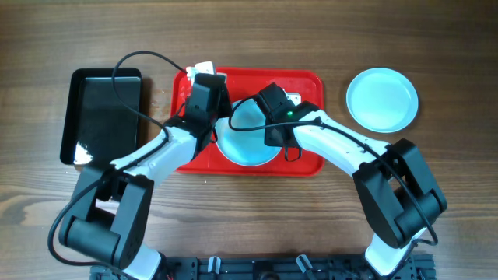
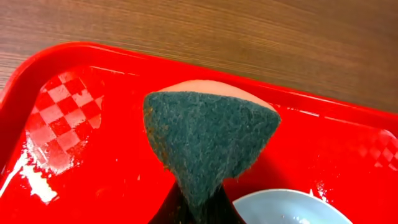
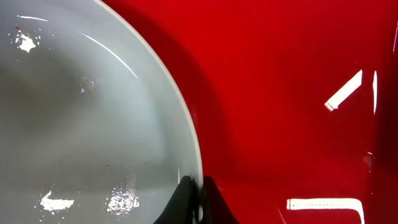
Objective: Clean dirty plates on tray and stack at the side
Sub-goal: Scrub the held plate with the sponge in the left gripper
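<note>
The red tray [image 1: 307, 84] lies at the table's middle. A pale blue plate [image 1: 247, 144] rests on it, partly hidden by both arms. My right gripper [image 3: 198, 198] is shut on this plate's rim [image 3: 186, 118]; the plate's inside [image 3: 81, 112] is wet with tiny specks. My left gripper [image 2: 202, 208] is shut on a dark green scouring sponge [image 2: 208, 137] with a pale pink backing, held over the tray [image 2: 81, 155] just left of the plate [image 2: 292, 208]. A second pale blue plate [image 1: 381, 99] lies on the table right of the tray. A third plate is out of view.
A black glossy tray [image 1: 105, 117] lies left of the red tray. The small white [image 1: 204, 70] thing near the red tray's far left corner is part of my left gripper. Bare wooden table [image 1: 436, 47] surrounds everything.
</note>
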